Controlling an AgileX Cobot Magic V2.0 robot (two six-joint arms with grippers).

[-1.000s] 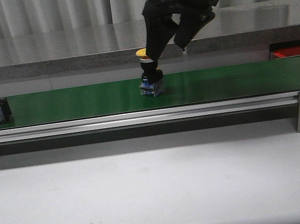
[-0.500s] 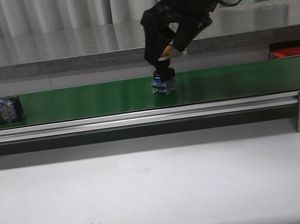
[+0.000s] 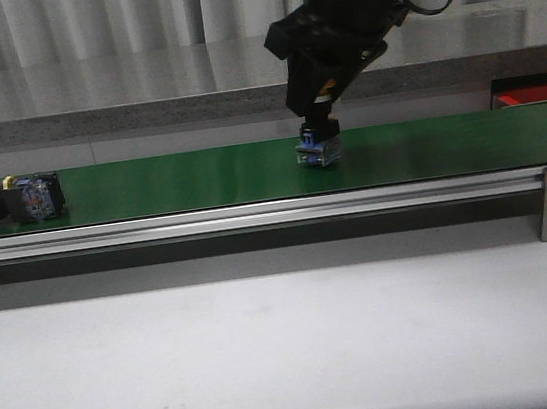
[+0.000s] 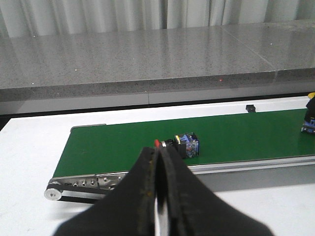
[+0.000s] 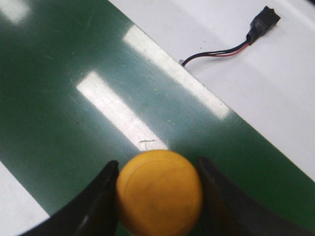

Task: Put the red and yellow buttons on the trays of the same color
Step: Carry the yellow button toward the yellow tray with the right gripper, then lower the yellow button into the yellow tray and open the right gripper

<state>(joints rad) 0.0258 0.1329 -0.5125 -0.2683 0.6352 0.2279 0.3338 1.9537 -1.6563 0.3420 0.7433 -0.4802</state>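
My right gripper (image 3: 321, 118) is down over the green belt (image 3: 200, 179), and its two fingers (image 5: 98, 201) sit against either side of the yellow button (image 5: 159, 191), gripping its cap. In the front view the button's dark body and blue base (image 3: 318, 148) stand upright on the belt, roughly midway along it, mostly hidden above by my own arm.

My left gripper (image 4: 158, 196) is pressed together with nothing between its fingers, hanging over the white worktop (image 3: 293, 353) short of the belt.

The red button (image 3: 6, 200) lies on its side near the belt's left end, red cap pointing left, well apart from the yellow one. The red tray (image 3: 531, 93) shows only as a sliver beyond the belt's right end. A black plug with thin red and black wires (image 5: 246, 39) lies on the worktop just beside the belt's far edge.
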